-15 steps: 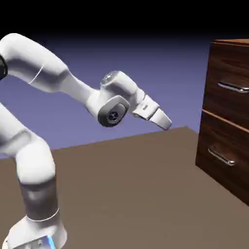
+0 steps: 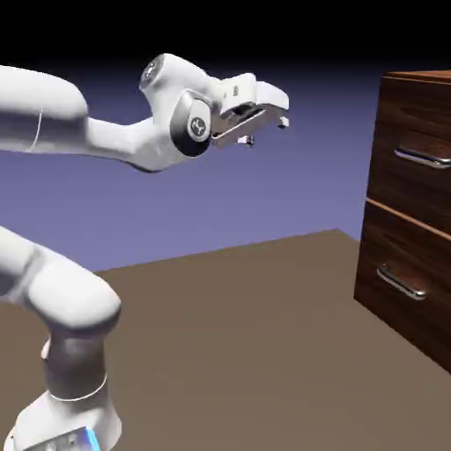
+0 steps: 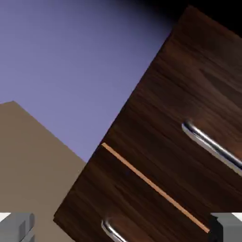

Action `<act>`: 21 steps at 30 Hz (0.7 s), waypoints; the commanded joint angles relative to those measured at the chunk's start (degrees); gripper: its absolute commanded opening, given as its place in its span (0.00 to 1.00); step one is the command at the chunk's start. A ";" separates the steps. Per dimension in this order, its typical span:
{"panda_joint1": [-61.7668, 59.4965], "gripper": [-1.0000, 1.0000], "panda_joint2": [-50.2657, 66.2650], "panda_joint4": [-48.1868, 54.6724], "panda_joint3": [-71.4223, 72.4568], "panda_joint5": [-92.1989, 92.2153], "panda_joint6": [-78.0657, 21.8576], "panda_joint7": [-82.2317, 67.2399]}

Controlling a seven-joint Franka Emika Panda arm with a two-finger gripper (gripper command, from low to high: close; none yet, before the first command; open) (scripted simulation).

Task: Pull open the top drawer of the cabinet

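item: top drawer (image 2: 414,154), upper front of the dark walnut cabinet (image 2: 410,273), at the exterior view's right edge; shut, flush with the carcass.
material: rigid wood-grain panel; likely stiff and fairly heavy on its runners, wanting a steady straight pull.
hold point: horizontal silver bar handle (image 2: 425,158), standing proud of the front; smooth metal, probably slippery, so hook behind the bar's middle rather than pinch an end.
not to confuse: lower drawer (image 2: 401,291) beneath the light seam.
gripper (image 2: 264,123): jaws spread wide, empty, aloft and well apart from the cabinet; fingertips (image 3: 16,226) frame both drawers in the hand view.
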 commanded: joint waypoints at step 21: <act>38.52 0.50 -21.90 17.77 -22.28 -52.33 -13.48 -9.66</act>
